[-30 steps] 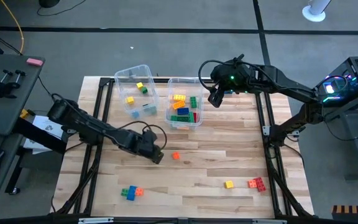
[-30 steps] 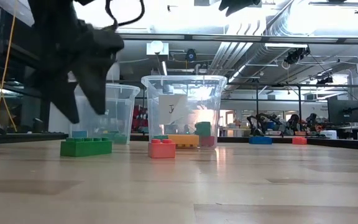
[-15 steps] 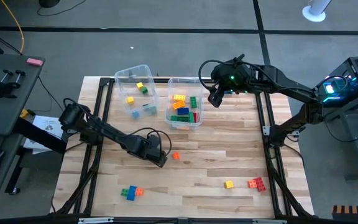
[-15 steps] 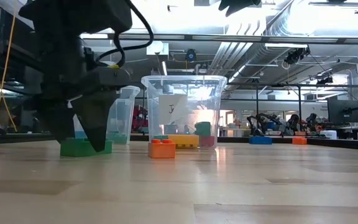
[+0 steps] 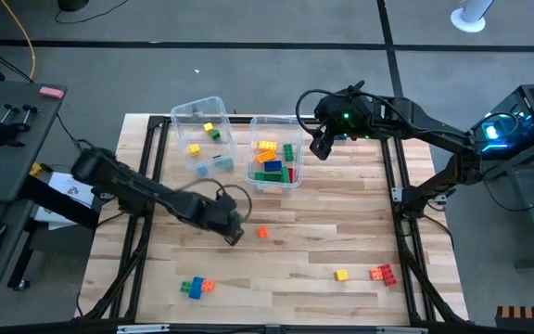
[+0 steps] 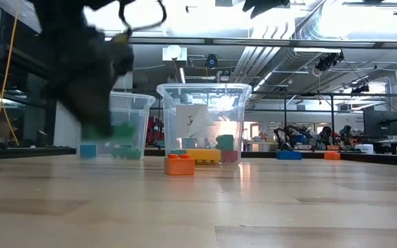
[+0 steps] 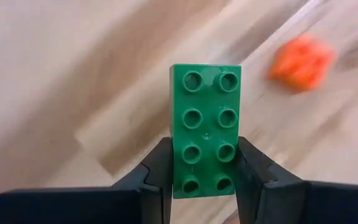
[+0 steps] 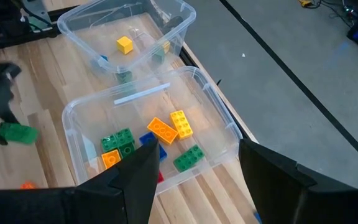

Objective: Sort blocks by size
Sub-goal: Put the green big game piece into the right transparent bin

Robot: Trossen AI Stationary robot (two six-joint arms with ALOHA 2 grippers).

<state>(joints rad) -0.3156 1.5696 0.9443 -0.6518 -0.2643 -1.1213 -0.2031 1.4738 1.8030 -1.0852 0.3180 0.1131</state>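
Above the wooden table (image 5: 323, 255), left pincer (image 7: 205, 180) seemingly lifts green block (image 7: 205, 127).

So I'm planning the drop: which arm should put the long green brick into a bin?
Left. Its hand already grips the green brick; the right hand hangs open and empty over the bin.

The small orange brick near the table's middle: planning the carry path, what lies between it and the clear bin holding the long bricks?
Bare wooden tabletop, seen in the high view: nothing lies between the small orange brick and the clear plastic bin.
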